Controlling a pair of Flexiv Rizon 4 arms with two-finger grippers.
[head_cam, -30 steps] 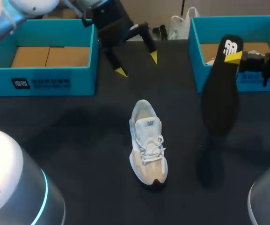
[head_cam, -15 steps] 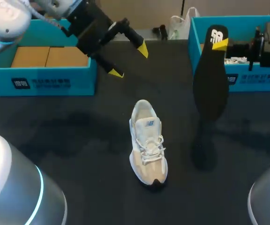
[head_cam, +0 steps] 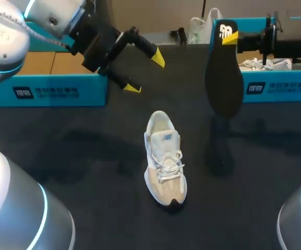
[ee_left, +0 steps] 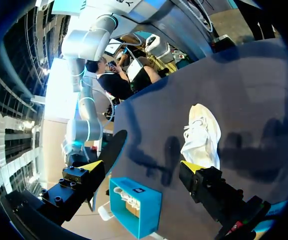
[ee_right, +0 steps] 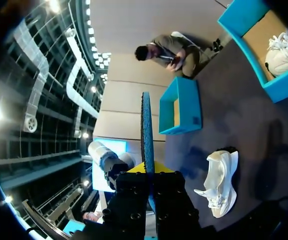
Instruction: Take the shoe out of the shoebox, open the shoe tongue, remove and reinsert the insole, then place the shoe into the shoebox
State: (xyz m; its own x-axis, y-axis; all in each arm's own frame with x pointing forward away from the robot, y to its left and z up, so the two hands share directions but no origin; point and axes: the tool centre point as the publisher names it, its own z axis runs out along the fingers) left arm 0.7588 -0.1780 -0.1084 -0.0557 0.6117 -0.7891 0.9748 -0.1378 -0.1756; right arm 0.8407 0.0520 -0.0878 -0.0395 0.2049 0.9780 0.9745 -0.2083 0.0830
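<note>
A white and beige shoe (head_cam: 163, 159) lies on the black table (head_cam: 87, 156) at its middle, toe toward the front edge. My right gripper (head_cam: 232, 37) hovers at the back right, shut on the heel end of a black insole (head_cam: 224, 78) that hangs down above the table. The right wrist view shows the insole (ee_right: 146, 125) edge-on between the right gripper's (ee_right: 147, 168) fingers, with the shoe (ee_right: 218, 182) below. My left gripper (head_cam: 145, 73) is open and empty in the air behind the shoe. In its own view the left gripper (ee_left: 141, 166) faces the shoe (ee_left: 201, 135).
A blue shoebox (head_cam: 51, 91) stands at the back left behind my left arm. A second blue shoebox (head_cam: 275, 86) at the back right holds another white shoe (head_cam: 254, 63). Both boxes show in the right wrist view, the left one (ee_right: 181, 107) and the right one (ee_right: 253, 55).
My right arm has carried the insole leftward and farther back over the table. My left gripper has swung a little and turned, still open. The shoe has not moved.
</note>
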